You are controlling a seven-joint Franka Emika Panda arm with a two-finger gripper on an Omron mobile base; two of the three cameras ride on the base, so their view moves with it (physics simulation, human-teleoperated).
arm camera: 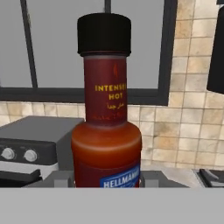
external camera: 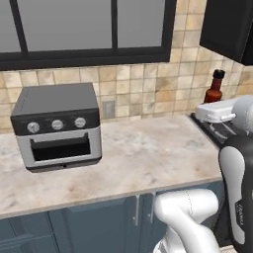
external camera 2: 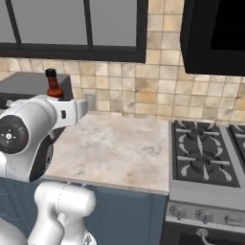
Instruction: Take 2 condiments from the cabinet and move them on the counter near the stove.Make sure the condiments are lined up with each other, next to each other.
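The red hot-sauce bottle [arm camera: 106, 109] stands upright right in front of the hand camera, its black cap [arm camera: 104, 34] near the top centre of the frame and its label reading "INTENSE HOT". The jaws sit at the bottle's lower body, partly closed around it; from the hand view it looks gripped, with the bottle base between the grey finger parts at the bottom centre.

In the left base view the bottle [external camera: 214, 88] pokes up at the right of the frame, above the white hand, over the edge where the beige marbled surface [external camera: 143, 153] meets the stove. In the right base view it [external camera 2: 53, 85] shows at the upper left, behind the arm's white link.

The toaster oven [external camera: 57, 126] sits at the left of the surface, well apart from the bottle. The stove [external camera 2: 206, 155] with black grates fills the right side. A dark cabinet [external camera: 230, 27] hangs at the upper right.
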